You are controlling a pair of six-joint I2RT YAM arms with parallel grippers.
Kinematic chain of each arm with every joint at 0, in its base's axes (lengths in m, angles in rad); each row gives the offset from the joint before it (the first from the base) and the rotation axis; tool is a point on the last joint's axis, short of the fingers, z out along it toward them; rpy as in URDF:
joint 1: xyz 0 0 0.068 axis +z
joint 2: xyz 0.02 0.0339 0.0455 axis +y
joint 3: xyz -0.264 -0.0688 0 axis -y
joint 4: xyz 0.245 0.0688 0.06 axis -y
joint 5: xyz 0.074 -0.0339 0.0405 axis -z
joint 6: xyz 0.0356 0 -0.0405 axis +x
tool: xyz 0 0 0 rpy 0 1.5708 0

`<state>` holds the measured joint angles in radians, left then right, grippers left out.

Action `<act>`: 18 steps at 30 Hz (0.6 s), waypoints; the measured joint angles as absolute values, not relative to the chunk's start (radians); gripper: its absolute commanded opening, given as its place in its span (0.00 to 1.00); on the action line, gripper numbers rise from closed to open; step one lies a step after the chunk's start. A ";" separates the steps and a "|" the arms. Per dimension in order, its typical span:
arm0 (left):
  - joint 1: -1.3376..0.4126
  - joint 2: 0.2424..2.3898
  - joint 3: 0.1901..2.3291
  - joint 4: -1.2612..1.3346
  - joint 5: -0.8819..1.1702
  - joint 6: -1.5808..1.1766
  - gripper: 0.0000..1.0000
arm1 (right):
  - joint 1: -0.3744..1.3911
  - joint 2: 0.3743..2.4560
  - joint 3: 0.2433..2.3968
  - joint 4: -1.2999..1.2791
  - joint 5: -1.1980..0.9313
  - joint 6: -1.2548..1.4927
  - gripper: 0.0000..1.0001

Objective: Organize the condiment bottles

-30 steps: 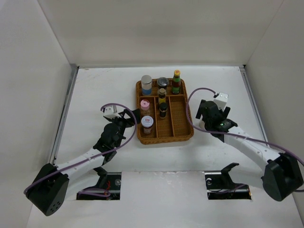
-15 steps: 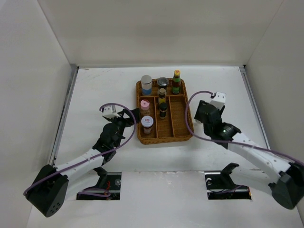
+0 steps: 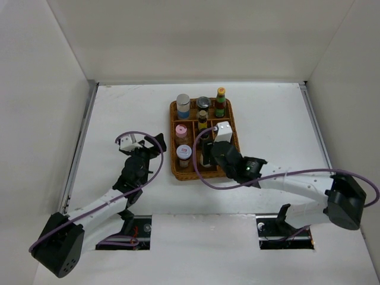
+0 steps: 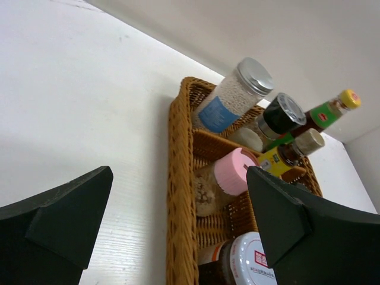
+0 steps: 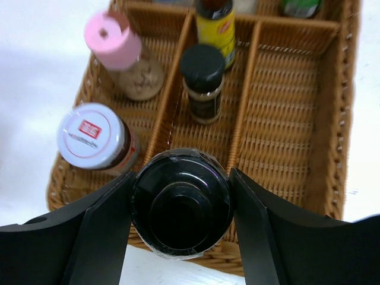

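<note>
I count eight condiment containers, one of each kind. My right claw (image 5: 181,178) is clamped on the eighth, a black-capped bottle (image 5: 181,208). Its round, glossy cap sits snug between my two dark fingers (image 5: 89,237), above the near end of the middle lane of the wicker tray (image 5: 338,119). I cannot tell whether its base touches the weave. The other seven stand in that single brown tray, whose coarse woven walls split it into long lanes with a cross row at the back. In the left lane there is one pink-lidded shaker (image 5: 113,41), a cylinder with speckled contents. Nearer to me stands one white-lidded jar (image 5: 92,136) with a red mark on its flat cap. In the middle lane is one small dark bottle (image 5: 203,83) with a black cap, and behind it one yellow-label bottle (image 5: 217,24). Along the back row stand one grey-capped jar (image 4: 237,95) with clear sides, pale granules and a blue label, one squat jar with a shiny dark-rimmed lid (image 4: 279,113), and one slim green-label bottle (image 4: 332,107) with a yellow cap. My left claw (image 4: 178,172) is spread wide with nothing between its fingers. It hangs over the smooth white table (image 3: 119,107) just beside the tray's left wall.
</note>
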<state>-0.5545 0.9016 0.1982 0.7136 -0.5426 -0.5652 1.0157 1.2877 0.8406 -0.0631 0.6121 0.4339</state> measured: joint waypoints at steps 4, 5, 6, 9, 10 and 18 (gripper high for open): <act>-0.542 0.908 0.196 0.703 -0.566 -0.572 1.00 | 1.015 1.362 0.841 -0.022 0.590 0.415 0.43; -0.538 0.915 0.196 0.701 -0.566 -0.575 1.00 | 1.015 1.377 0.841 -0.010 0.589 0.412 0.43; -0.536 0.924 0.196 0.698 -0.566 -0.579 1.00 | 1.013 1.394 0.841 0.004 0.589 0.410 0.43; -0.527 0.951 0.196 0.691 -0.567 -0.588 1.00 | 1.008 1.447 0.841 0.032 0.587 0.402 0.54; -0.522 0.961 0.196 0.688 -0.568 -0.594 1.00 | 1.008 1.462 0.839 0.035 0.587 0.399 0.59; -0.484 0.976 0.222 0.577 -0.583 -0.649 1.00 | 1.007 1.466 0.837 0.089 0.590 0.369 1.00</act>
